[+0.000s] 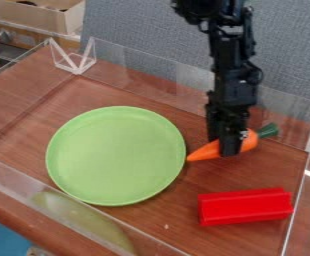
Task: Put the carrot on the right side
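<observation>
The carrot (246, 142) is small, orange and tapered, with a dark green stem tip pointing right. My gripper (230, 140) is shut on it, holding it just above the wooden table, right of the green plate (115, 155). The pointed end of the carrot reaches toward the plate's right rim. The black arm comes down from the top of the view and hides the carrot's middle.
A red rectangular block (246, 206) lies near the front right. Clear plastic walls (305, 150) enclose the wooden table (64, 90) on all sides. A cardboard box (38, 15) stands beyond the back left corner.
</observation>
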You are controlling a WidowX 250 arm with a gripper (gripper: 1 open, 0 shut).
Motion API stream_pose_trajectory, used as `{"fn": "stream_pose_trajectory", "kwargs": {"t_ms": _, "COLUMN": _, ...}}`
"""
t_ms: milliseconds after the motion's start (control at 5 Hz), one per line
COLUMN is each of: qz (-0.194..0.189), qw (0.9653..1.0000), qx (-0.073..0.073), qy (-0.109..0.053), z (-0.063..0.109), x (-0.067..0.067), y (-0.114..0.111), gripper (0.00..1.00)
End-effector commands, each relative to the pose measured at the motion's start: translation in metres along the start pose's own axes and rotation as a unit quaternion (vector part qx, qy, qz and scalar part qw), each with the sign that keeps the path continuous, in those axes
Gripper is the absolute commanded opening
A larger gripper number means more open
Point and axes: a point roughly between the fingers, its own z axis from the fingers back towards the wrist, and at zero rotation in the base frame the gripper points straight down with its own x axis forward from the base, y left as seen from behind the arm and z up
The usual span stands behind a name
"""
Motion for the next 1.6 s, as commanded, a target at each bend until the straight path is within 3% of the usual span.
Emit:
{"fn": "stream_pose_trajectory", "kwargs": {"t_ms": 0, "qz": -0.031, "qw": 0.9989, "qx": 0.029, "qy": -0.020, "z": 0.025, "x": 0.018, "y": -0.003, "gripper": 1.00}}
{"fn": "stream_pose_trajectory", "kwargs": {"t_ms": 400, "qz": -0.041, "qw": 0.9959, "qx": 0.077, "qy": -0.024, "z": 0.050, "x": 0.009, "y": -0.026, "gripper": 1.00}}
{"fn": "stream_pose_trajectory", "kwargs": {"t_ms": 600, "qz": -0.035, "qw": 0.9930, "qx": 0.109, "qy": -0.029, "z": 0.064, "x": 0.005, "y": -0.037, "gripper": 1.00}}
{"fn": "stream_pose_trajectory", "kwargs": {"t_ms": 800, "qz": 0.019, "qw": 0.9899, "qx": 0.134, "qy": -0.044, "z": 0.060, "x": -0.003, "y": -0.042, "gripper": 1.00}}
{"fn": "stream_pose_trajectory", "kwargs": {"t_ms": 1000, "qz": 0.084, "qw": 0.9806, "qx": 0.162, "qy": -0.071, "z": 0.060, "x": -0.010, "y": -0.045, "gripper": 1.00}}
{"fn": "stream_pose_trajectory", "kwargs": {"t_ms": 1200, "qz": 0.125, "qw": 0.9705, "qx": 0.182, "qy": -0.096, "z": 0.064, "x": -0.005, "y": -0.043, "gripper": 1.00}}
{"fn": "stream_pose_trajectory", "kwargs": {"t_ms": 1400, "qz": 0.159, "qw": 0.9640, "qx": 0.181, "qy": -0.113, "z": 0.058, "x": 0.000, "y": -0.039, "gripper": 1.00}}
